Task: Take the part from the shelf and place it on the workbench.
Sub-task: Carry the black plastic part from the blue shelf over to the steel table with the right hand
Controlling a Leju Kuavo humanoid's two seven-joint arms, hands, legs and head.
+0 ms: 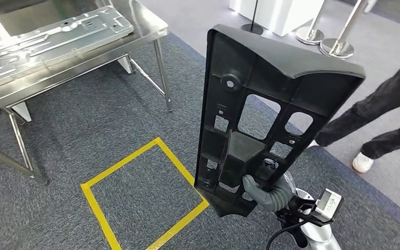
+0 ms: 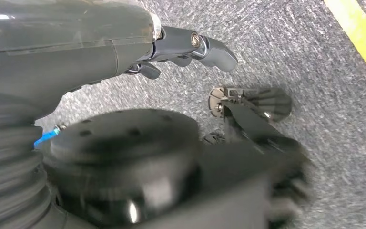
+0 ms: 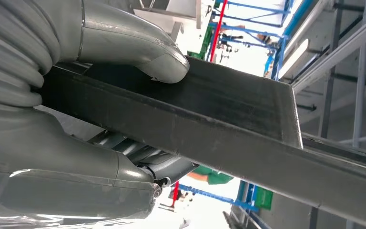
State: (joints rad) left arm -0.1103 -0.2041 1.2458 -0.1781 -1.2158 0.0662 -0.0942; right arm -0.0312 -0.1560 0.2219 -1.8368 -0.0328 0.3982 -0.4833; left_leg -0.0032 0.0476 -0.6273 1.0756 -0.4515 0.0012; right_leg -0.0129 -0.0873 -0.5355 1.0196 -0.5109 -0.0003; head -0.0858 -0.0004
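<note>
In the head view the part (image 1: 250, 88) is a long black plastic panel with several cut-outs, standing nearly upright above the carpet. My right hand (image 1: 271, 192) grips its lower end at the bottom right. From the right wrist, the thumb (image 3: 162, 57) presses on one face of the part (image 3: 228, 119) while darker fingers wrap the other side. The steel workbench (image 1: 151, 23) stands at the upper left, well away from the part. My left hand (image 2: 186, 47) hangs over the grey carpet, its fingers loosely apart and holding nothing.
A stamped metal panel (image 1: 47, 41) lies on the workbench. A yellow tape square (image 1: 120, 162) marks the carpet between me and the bench. A person's legs (image 1: 380, 120) stand at the right, and chrome stanchion bases (image 1: 336, 47) stand behind. Yellow tape (image 2: 357, 33) crosses the floor.
</note>
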